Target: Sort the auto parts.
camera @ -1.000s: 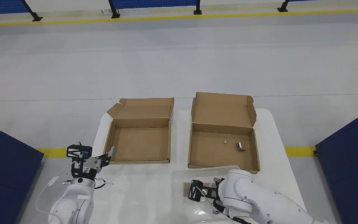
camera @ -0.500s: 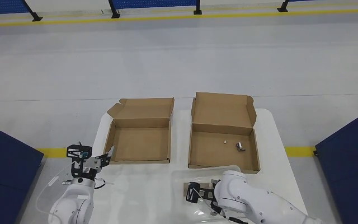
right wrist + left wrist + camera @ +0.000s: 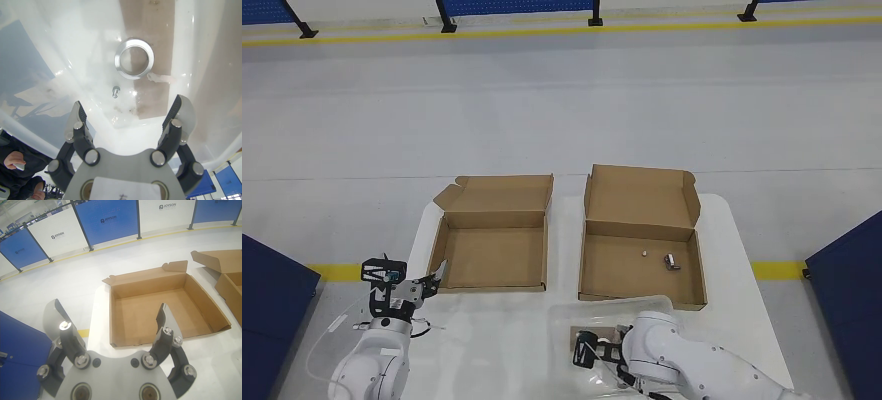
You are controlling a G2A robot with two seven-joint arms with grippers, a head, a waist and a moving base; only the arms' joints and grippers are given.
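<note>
A clear plastic bin (image 3: 572, 322) sits at the table's front, and my right gripper (image 3: 128, 108) is inside it, open. Just beyond its fingertips lie a small silver bolt (image 3: 115, 91) and a silver metal ring (image 3: 134, 57) on the bin floor. In the top view the right gripper (image 3: 585, 349) is at the bin's middle. Two open cardboard boxes stand behind: the left box (image 3: 492, 255) holds nothing, the right box (image 3: 642, 265) holds two small parts (image 3: 670, 261). My left gripper (image 3: 111, 311) stands open off the table's left corner, facing the left box (image 3: 160, 313).
The right box's raised lid (image 3: 640, 200) and the left box's lid (image 3: 497, 195) stand at the back. A blue panel (image 3: 272, 290) stands left of the table, another (image 3: 847, 280) to the right. White table surface (image 3: 492, 330) lies between the left arm and the bin.
My right gripper has moved a little lower inside the bin. The left arm has kept still.
</note>
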